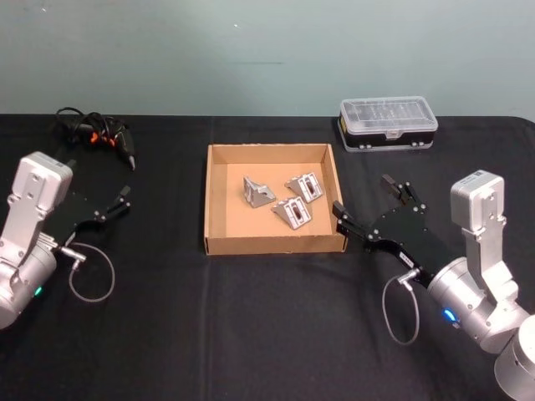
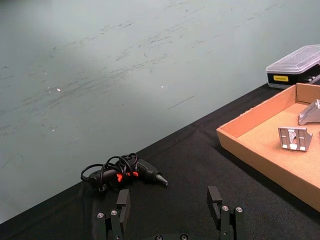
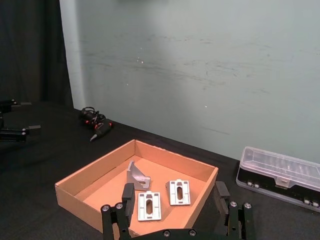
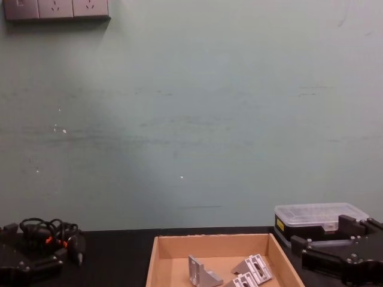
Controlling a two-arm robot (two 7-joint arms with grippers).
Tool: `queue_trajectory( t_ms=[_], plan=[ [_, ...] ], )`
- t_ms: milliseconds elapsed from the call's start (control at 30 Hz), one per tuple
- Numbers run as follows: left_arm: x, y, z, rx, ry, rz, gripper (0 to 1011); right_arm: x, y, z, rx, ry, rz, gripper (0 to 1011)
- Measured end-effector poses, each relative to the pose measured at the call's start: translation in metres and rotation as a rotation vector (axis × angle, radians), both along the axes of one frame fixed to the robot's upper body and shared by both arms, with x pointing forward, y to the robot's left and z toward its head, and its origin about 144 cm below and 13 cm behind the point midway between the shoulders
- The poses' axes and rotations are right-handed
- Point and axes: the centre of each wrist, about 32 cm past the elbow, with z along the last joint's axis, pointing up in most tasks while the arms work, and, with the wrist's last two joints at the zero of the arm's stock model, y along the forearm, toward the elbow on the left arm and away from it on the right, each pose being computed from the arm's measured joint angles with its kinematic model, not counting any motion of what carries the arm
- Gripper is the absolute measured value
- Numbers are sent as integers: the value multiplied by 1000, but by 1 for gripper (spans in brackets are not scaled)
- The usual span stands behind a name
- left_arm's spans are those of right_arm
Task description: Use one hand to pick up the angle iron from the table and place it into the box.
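Nearest the camera in the head view, at lower right of the frame, the right tool (image 1: 372, 209) hangs over the black bench (image 1: 251, 334) just beside the right wall of the box (image 1: 219, 244), its two fingers spread and nothing between them. At left of the frame the left tool (image 1: 117, 200) sits well apart from the box, also released and empty, as the left wrist view shows by the wide gap between its fingers (image 2: 122, 202).

Three angle irons lie inside the box: one upright bracket (image 1: 257, 192) toward the middle, a second (image 1: 305, 186) to its right near the far wall, and a third (image 1: 291, 213) nearer the front wall. No angle iron is visible on the bare bench, so I judge the placing step done for these pieces; what remains is probably to draw the arms back, or to look for another piece.

There is open bench in front of the box and on both sides. Things to keep clear of are the low cardboard walls, the plastic case (image 1: 389, 124) at upper right of the frame and the black corded device (image 1: 96, 134) at upper left.
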Motion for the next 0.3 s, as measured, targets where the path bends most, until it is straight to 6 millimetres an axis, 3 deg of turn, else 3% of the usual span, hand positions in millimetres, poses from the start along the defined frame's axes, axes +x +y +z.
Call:
queue_trajectory(
  t_ms=[300],
  plan=[
    [0, 0, 0, 0, 0, 0, 1011, 0, 0, 0, -2, 0, -1, 1004]
  ],
)
